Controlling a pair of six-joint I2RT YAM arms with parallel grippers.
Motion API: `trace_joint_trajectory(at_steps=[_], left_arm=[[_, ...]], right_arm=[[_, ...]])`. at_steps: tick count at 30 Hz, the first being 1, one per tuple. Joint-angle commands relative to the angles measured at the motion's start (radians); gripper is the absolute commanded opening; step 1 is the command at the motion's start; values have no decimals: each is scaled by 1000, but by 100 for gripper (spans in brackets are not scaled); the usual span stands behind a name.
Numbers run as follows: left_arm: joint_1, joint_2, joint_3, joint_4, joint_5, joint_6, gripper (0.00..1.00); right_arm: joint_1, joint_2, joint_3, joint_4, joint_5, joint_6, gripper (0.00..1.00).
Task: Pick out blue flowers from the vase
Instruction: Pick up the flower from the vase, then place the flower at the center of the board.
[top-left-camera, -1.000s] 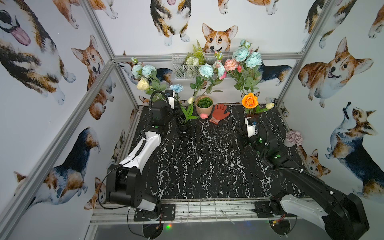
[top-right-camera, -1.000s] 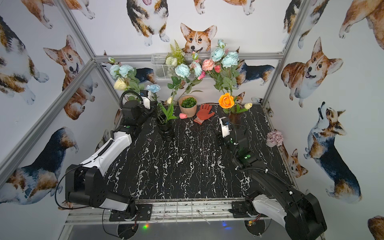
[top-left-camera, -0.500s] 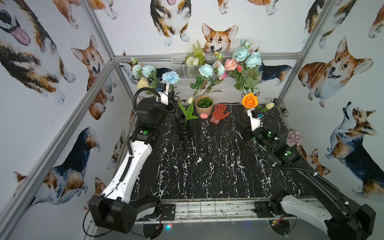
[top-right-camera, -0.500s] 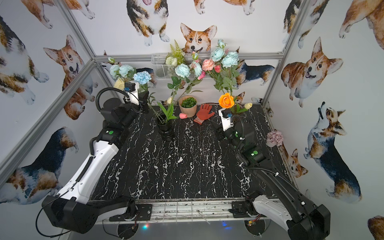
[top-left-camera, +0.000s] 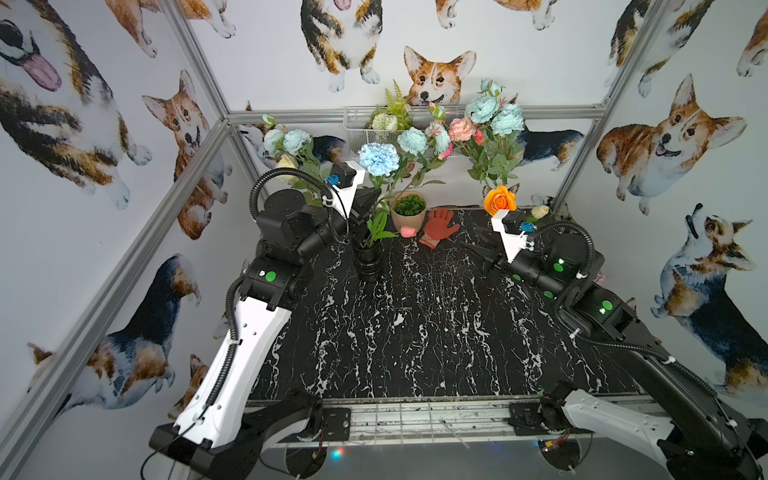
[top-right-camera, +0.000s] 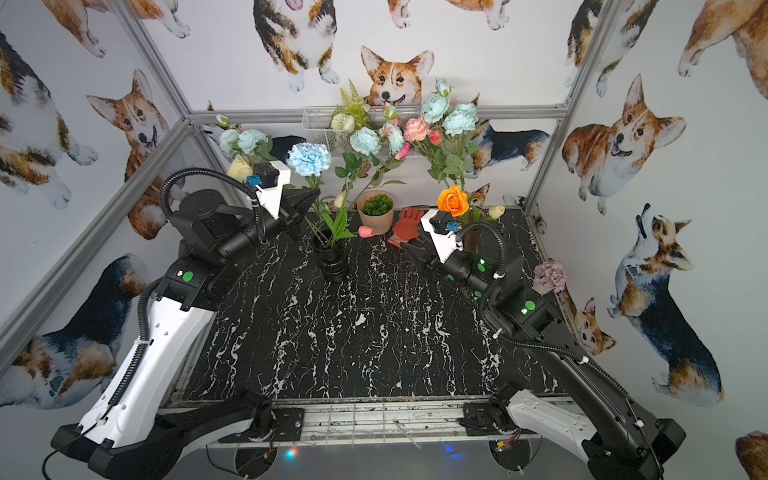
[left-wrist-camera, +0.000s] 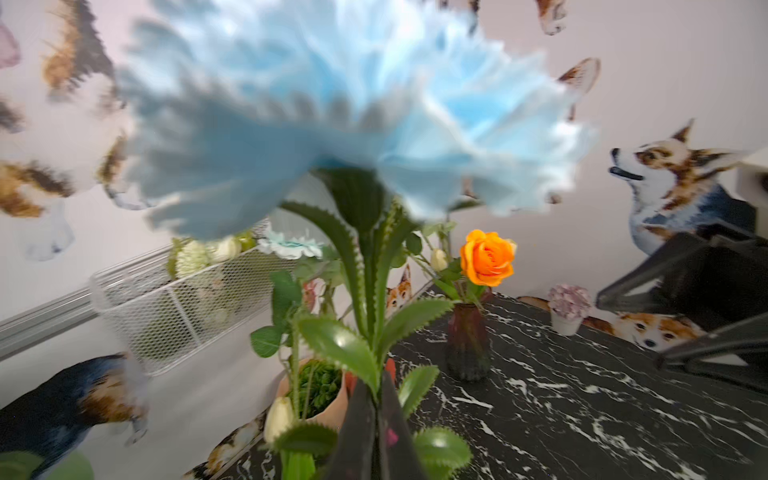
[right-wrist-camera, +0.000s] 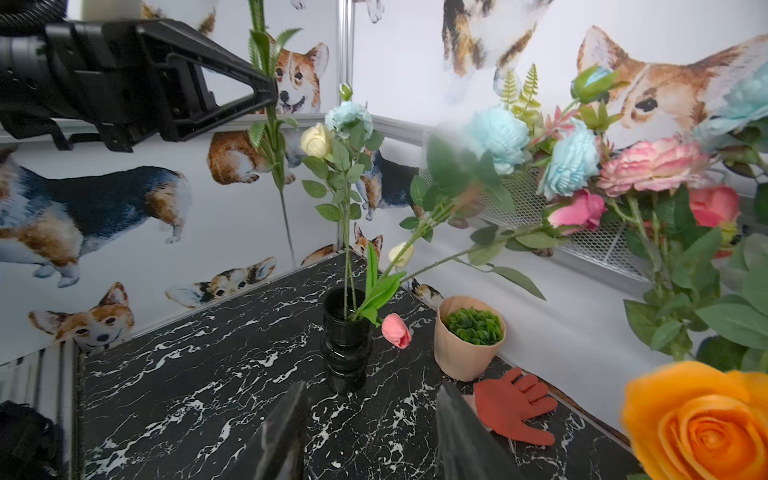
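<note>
My left gripper (top-left-camera: 376, 195) (top-right-camera: 318, 192) (left-wrist-camera: 376, 382) is shut on the green stem of a frilly blue flower (top-left-camera: 378, 159) (top-right-camera: 308, 159) (left-wrist-camera: 353, 112), held up above the black vase (top-left-camera: 368, 259) (top-right-camera: 331, 257) (right-wrist-camera: 347, 332). The right wrist view shows that stem's (right-wrist-camera: 276, 166) lower end hanging free, outside the vase. Aqua-blue blooms (top-left-camera: 412, 141) (right-wrist-camera: 498, 137) and another (top-left-camera: 297, 139) (right-wrist-camera: 347, 116) stay on stems standing in the vase. My right gripper (top-left-camera: 473, 240) (top-right-camera: 411, 245) (right-wrist-camera: 370, 390) is open and empty, over the table to the right of the vase.
A terracotta pot (top-left-camera: 409, 212), a pink tulip (top-left-camera: 409, 230) and a red glove (top-left-camera: 438, 226) lie behind the vase. An orange rose (top-left-camera: 500, 199) in a dark red vase (left-wrist-camera: 467, 345) stands at the back right beside a tall pink and aqua bouquet (top-left-camera: 490, 124). A wire basket (top-left-camera: 365, 122) hangs on the back wall.
The left arm has lifted the blue flower up and then carried it rightwards, pulling its stem clear of the vase. The right gripper has risen.
</note>
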Motion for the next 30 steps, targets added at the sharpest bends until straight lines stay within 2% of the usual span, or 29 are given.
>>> trace_joint_trajectory(at_steps=[1, 5, 8, 14, 17, 19, 22, 25, 30], left_arm=[[-45, 25, 31, -202, -24, 92, 0], [-92, 68, 41, -337, -37, 131, 0], [-142, 104, 27, -406, -104, 165, 0], [-194, 183, -22, -464, -197, 189, 0], [-208, 209, -42, -479, -208, 196, 0], [-214, 216, -59, -479, -198, 193, 0], [-218, 200, -108, -446, -170, 177, 0], [-218, 177, -148, -422, -147, 165, 0], [-218, 177, -167, -428, -88, 154, 0]], right_arm=[[42, -17, 52, -135, 26, -113, 53], [48, -3, 193, -417, 122, -225, 52], [48, 31, 309, -629, 148, -256, 53], [47, 114, 332, -754, 178, -275, 57], [28, 162, 312, -730, 139, -258, 57], [-15, 164, 282, -670, 63, -224, 57], [-90, 132, 179, -452, -77, -107, 58], [-106, 123, 99, -302, -102, -19, 60], [-112, 207, 65, -186, -190, 94, 62]])
